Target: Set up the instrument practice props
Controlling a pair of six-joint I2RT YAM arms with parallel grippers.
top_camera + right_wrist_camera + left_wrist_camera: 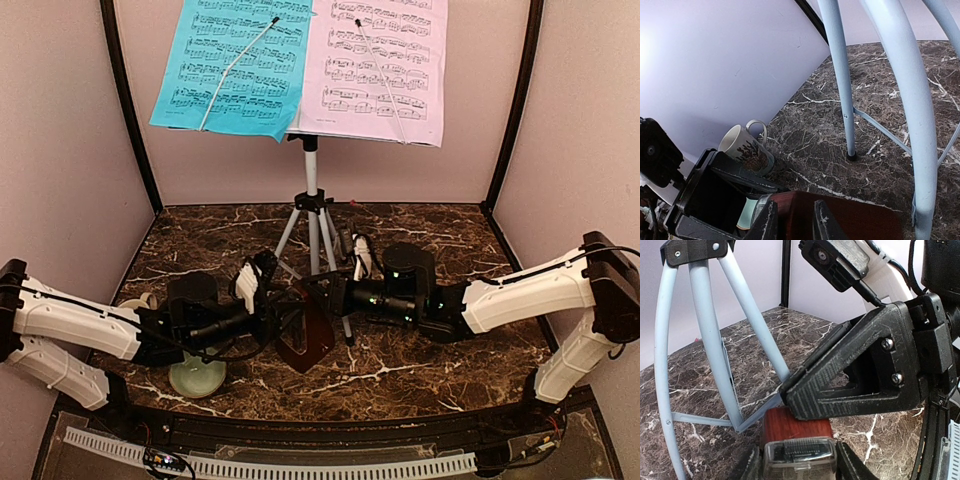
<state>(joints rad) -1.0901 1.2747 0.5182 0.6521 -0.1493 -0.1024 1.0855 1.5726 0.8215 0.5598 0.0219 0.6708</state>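
Note:
The music stand (pixel 312 190) rises on its tripod at the back middle, with the blue page (pixel 235 60) and the pink page (pixel 380 65) side by side on its desk under wire holders. In front of the tripod legs (pixel 707 340) is the dark-red metronome (pixel 305 338). My left gripper (pixel 283 322) is shut on its upper body, a finger on each side. From the right, my right gripper (pixel 327 300) is shut on the metronome's narrow top (pixel 865 220), with its fingers (pixel 767 222) astride the red wood.
A beige patterned mug (pixel 745 147) stands at the left wall, behind my left arm. A pale green bowl (pixel 197 378) sits near the front left under that arm. Tripod legs (pixel 840 75) stand close behind both grippers. Walls close in the table on three sides.

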